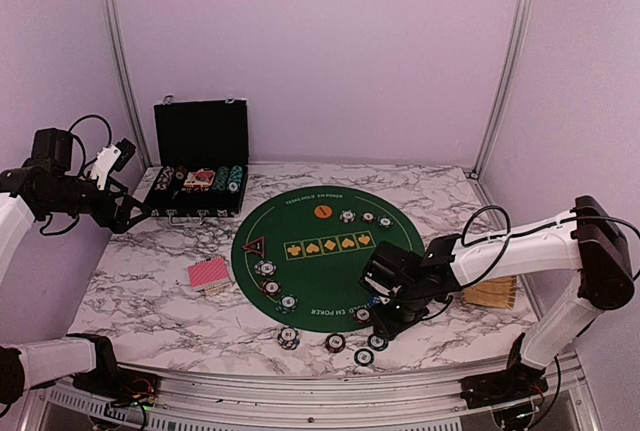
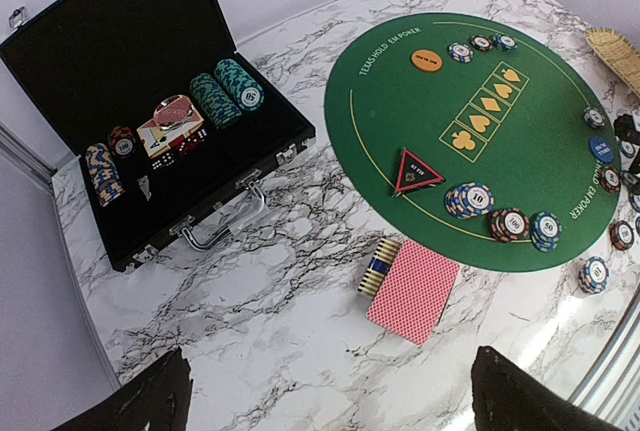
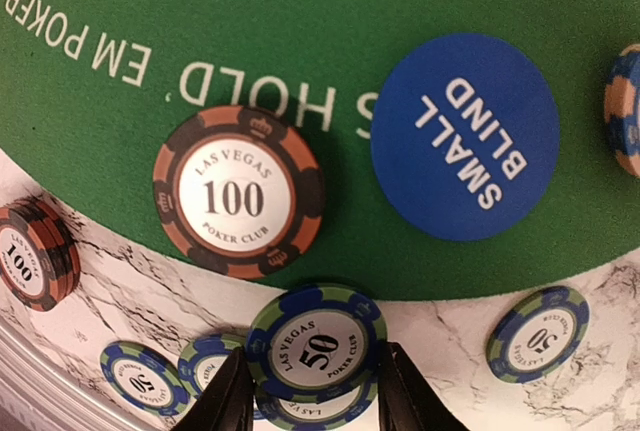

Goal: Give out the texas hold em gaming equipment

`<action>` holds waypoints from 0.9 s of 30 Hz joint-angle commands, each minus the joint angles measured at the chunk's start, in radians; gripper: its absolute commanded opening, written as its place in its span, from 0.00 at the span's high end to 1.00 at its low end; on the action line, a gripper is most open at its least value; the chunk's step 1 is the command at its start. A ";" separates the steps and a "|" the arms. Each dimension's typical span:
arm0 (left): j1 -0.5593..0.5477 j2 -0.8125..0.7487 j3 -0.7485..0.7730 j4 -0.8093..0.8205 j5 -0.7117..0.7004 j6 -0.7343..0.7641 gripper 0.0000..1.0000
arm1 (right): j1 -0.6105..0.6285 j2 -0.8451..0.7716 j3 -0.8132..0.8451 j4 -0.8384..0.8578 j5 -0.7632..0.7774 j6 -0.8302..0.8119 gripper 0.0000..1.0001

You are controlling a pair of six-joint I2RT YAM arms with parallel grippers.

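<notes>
Roughly halfway, we judged: chip piles (image 1: 266, 269) ringed the green mat (image 1: 320, 281), cards (image 1: 208, 273) sat undealt at its 9 o'clock, the case (image 1: 200, 186) held more, the left gripper (image 2: 330, 376) gaped empty, and the right gripper (image 3: 315, 401) flanked a 50 chip (image 3: 316, 343) at 5 o'clock, grip unclear.

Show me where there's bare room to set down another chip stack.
Free: the marble table near-left, between the red-backed cards and the front edge; the far-right marble behind the green mat; the mat's centre in front of the suit row. Crowded: the mat's near rim, chips around the right hand.
</notes>
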 commanded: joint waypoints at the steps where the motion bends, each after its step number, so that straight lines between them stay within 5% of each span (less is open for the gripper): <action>1: 0.003 -0.008 -0.013 -0.023 0.016 0.012 0.01 | 0.002 -0.042 0.025 -0.061 0.040 0.021 0.67; 13: 0.004 -0.012 -0.008 -0.023 0.018 0.008 0.01 | -0.053 -0.078 0.130 -0.148 0.110 -0.031 0.67; 20: 0.004 -0.020 -0.012 -0.023 0.009 0.012 0.01 | -0.072 -0.062 0.073 -0.104 0.033 -0.047 0.43; 27: 0.003 -0.010 -0.007 -0.023 0.017 0.013 0.01 | -0.071 -0.057 0.012 -0.043 -0.050 -0.032 0.42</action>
